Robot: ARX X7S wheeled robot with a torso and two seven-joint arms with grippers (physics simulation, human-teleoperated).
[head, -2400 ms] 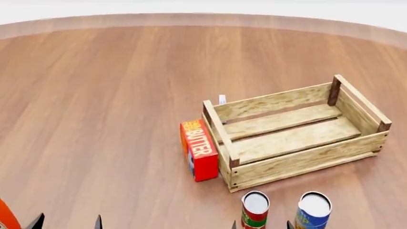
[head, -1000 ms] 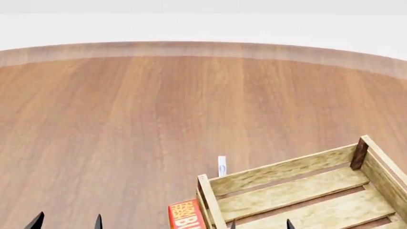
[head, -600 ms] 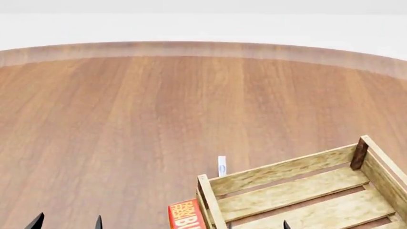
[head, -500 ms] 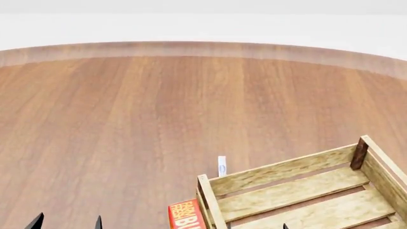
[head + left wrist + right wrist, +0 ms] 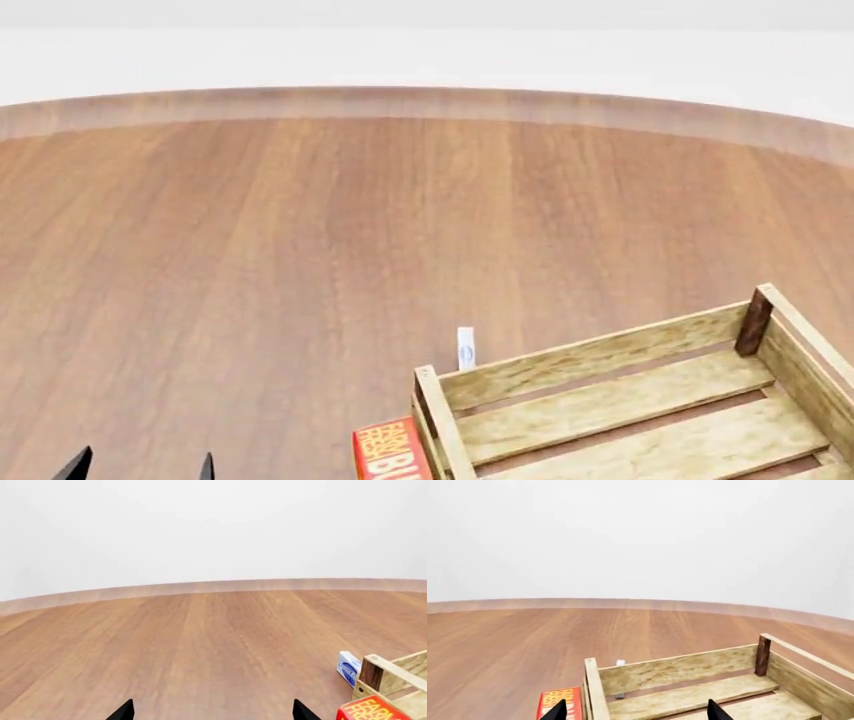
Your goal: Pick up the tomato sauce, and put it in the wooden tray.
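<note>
The tomato sauce is out of view in every current frame. The wooden tray (image 5: 587, 362) of pale slats with dark corner posts sits at the lower right of the head view and holds nothing that I can see. It also fills the lower part of the right wrist view as the wooden tray (image 5: 675, 668), and its corner (image 5: 393, 672) shows in the left wrist view. My left gripper (image 5: 143, 468) is open at the bottom edge, over bare table (image 5: 212, 712). My right gripper (image 5: 637, 711) is open, its tips spread before the tray's near end; the head view does not show it.
A red butter box (image 5: 390, 455) leans against the tray's left end. A small blue-and-white packet (image 5: 466, 347) stands just behind the tray's far left corner. The round wooden table's far edge (image 5: 427, 100) curves across the back.
The head view has tilted up since 2.4 s ago, so both cans dropped out of sight. Over the last second the right gripper's tips sank below the head view's bottom edge.
</note>
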